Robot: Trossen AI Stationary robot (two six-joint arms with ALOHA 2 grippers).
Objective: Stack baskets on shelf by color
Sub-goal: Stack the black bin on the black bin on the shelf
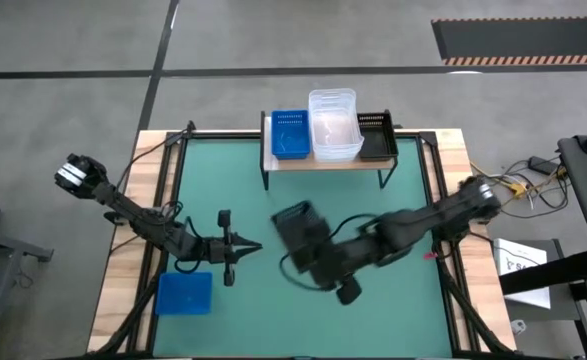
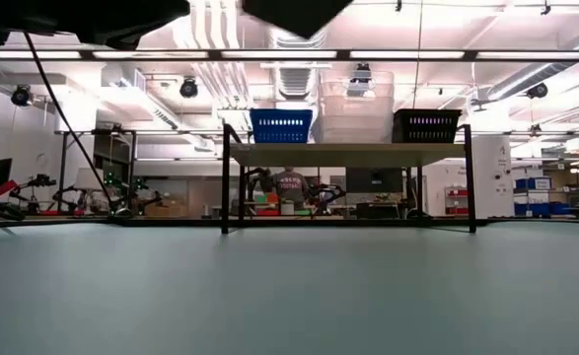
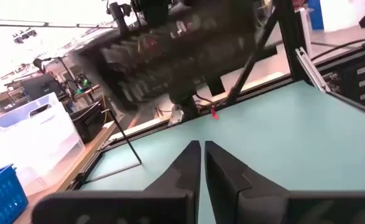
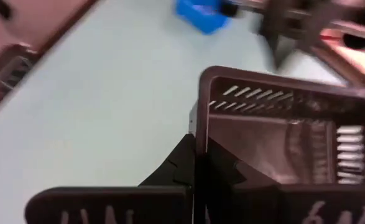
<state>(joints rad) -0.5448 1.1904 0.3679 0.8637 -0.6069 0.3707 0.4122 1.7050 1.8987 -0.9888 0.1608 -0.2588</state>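
The shelf (image 1: 328, 160) stands at the table's far side, and on its wooden top sit a blue basket (image 1: 290, 133), a taller clear basket (image 1: 334, 124) and a black basket (image 1: 376, 137). My right gripper (image 4: 196, 165) is shut on another black perforated basket (image 1: 301, 235), held high above the table's middle; the low view shows only its underside (image 2: 299, 12). Left of it my left gripper (image 1: 243, 248) points level, shut and holding nothing. A solid blue basket (image 1: 184, 293) lies on the table near the left front corner. My right gripper pinches one end wall of the black basket at its rim (image 4: 198, 118), with one finger inside the basket and one outside. The fingers slant down onto the rim from the table's right side. The basket is lifted clear of the table and tilted.
Wooden strips and black frame rails (image 1: 173, 190) edge the green table top. Open green surface (image 1: 373, 310) lies under the lifted basket and in front of the shelf. Cables (image 1: 518, 190) lie off the table's right edge.
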